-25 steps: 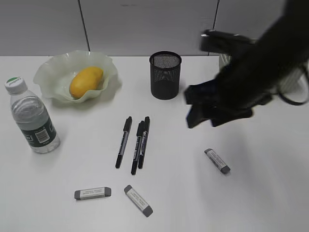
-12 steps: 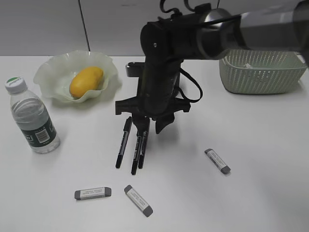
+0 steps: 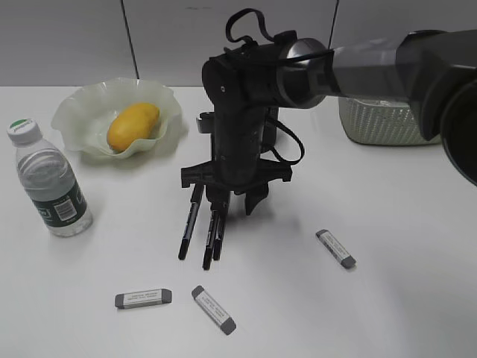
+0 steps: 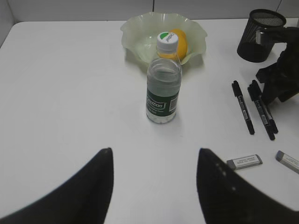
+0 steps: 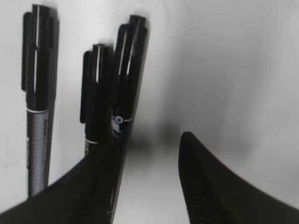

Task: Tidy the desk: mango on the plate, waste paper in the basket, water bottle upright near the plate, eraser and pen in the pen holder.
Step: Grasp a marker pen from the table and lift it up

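Note:
Three black pens (image 3: 211, 233) lie side by side mid-desk; in the right wrist view they are the left pen (image 5: 37, 70), the middle pen (image 5: 96, 88) and the right pen (image 5: 128, 70). My right gripper (image 3: 232, 203) is open and low over their far ends. In the wrist view its left finger (image 5: 100, 182) overlaps the right pens, and only bare desk shows in the gap (image 5: 149, 149). My left gripper (image 4: 154, 151) is open and empty, facing the upright water bottle (image 4: 163, 88). The mango (image 3: 133, 125) lies on the plate (image 3: 74, 112). Three erasers (image 3: 143, 298) (image 3: 214, 309) (image 3: 335, 248) lie on the desk. The pen holder (image 4: 261, 30) stands behind the right arm.
The green basket (image 3: 380, 123) stands at the back right, partly hidden by the right arm (image 3: 358, 67). The waste paper does not show. The bottle (image 3: 48, 183) stands at the left, in front of the plate. A grey wall runs along the desk's far edge.
My right arm has swung from the right side leftward across the desk and come down over the pens, now hiding the pen holder. The objects have not moved.

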